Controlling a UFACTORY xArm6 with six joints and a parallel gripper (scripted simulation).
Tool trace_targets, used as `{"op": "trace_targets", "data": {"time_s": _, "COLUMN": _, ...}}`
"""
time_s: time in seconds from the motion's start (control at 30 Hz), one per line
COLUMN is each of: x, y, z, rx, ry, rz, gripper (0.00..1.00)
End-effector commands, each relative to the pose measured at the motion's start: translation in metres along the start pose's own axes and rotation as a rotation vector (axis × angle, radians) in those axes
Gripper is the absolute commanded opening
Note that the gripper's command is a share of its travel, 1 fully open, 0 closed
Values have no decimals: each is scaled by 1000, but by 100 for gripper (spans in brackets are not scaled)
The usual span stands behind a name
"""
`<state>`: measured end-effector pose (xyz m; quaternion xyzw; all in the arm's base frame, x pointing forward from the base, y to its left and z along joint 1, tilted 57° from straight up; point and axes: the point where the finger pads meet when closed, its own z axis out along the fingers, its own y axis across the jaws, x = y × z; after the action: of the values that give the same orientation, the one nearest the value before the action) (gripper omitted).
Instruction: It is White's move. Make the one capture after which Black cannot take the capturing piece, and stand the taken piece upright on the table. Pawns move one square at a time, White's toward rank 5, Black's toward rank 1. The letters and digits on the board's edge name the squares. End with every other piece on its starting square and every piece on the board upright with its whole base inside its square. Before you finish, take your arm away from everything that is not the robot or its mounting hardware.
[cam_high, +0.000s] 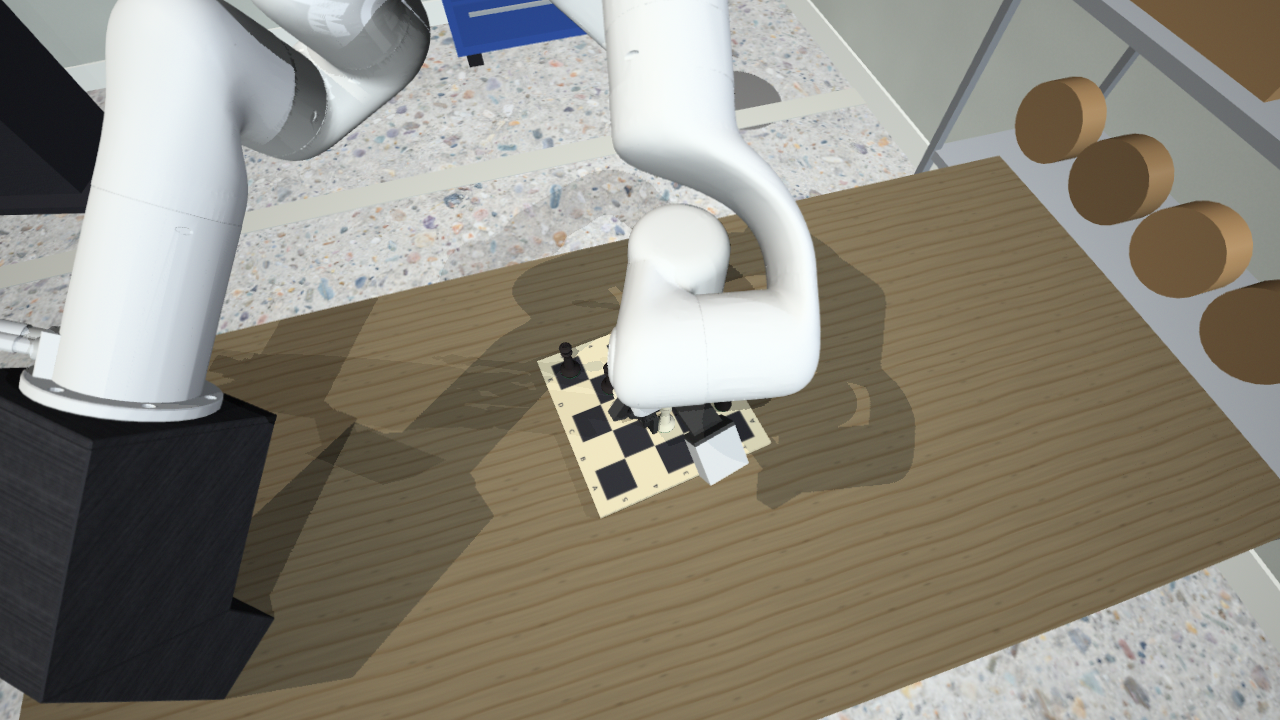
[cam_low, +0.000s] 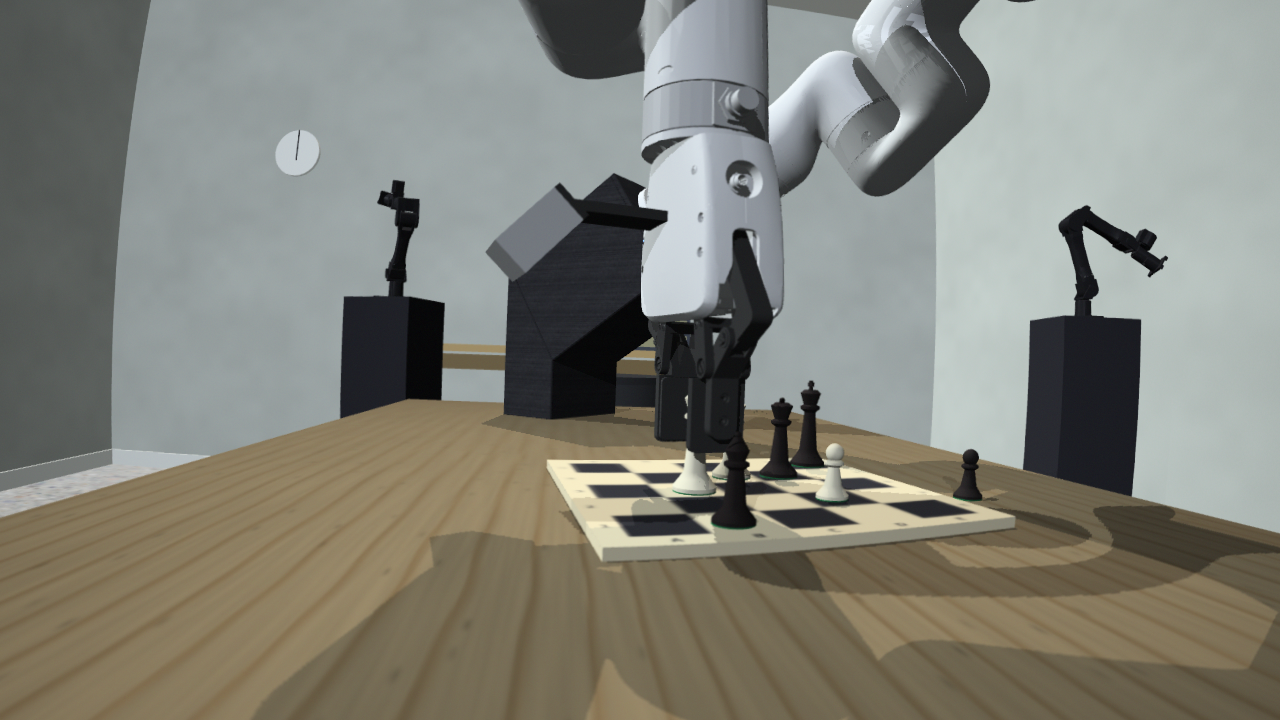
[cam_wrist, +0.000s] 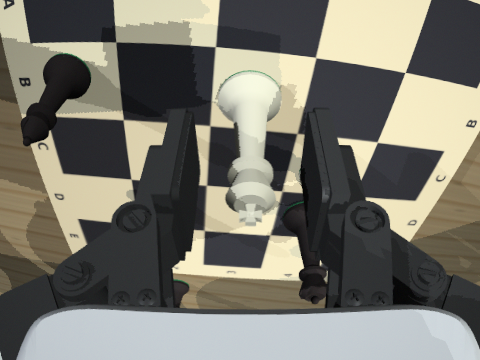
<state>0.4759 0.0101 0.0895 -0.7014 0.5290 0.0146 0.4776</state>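
The gripper (cam_wrist: 250, 160) is down over the chessboard (cam_low: 617, 541), its two dark fingers standing either side of the white king (cam_wrist: 250, 140) with gaps showing on both sides in the wrist view; it's part open and has hold of nothing; the king stands upright on its square between them, its base visible in the exterior view (cam_low: 693, 479); counting what the exterior view gives us: three white pieces on the board, the king, a white pawn (cam_low: 833, 472) to the right, and a second white piece (cam_low: 720, 467) mostly hidden behind the fingers; three black pieces on the board, one tall piece at the front (cam_low: 734, 488) and two tall ones side by side further back (cam_low: 780, 440); and one black pawn (cam_low: 967, 474) upright on the wooden table (cam_low: 268, 582), off the board's right edge
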Motion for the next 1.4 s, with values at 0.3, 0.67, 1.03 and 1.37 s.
{"op": "trace_targets", "data": {"time_s": 0.3, "x": 1, "y": -1, "z": -1, "rx": 2, "ry": 1, "rz": -1, "gripper": 0}}
{"op": "trace_targets", "data": {"time_s": 0.67, "x": 1, "y": -1, "z": -1, "rx": 2, "ry": 1, "rz": -1, "gripper": 0}}
{"op": "trace_targets", "data": {"time_s": 1.03, "x": 1, "y": -1, "z": -1, "rx": 2, "ry": 1, "rz": -1, "gripper": 0}}
{"op": "trace_targets", "data": {"time_s": 1.37, "x": 1, "y": -1, "z": -2, "rx": 2, "ry": 1, "rz": -1, "gripper": 0}}
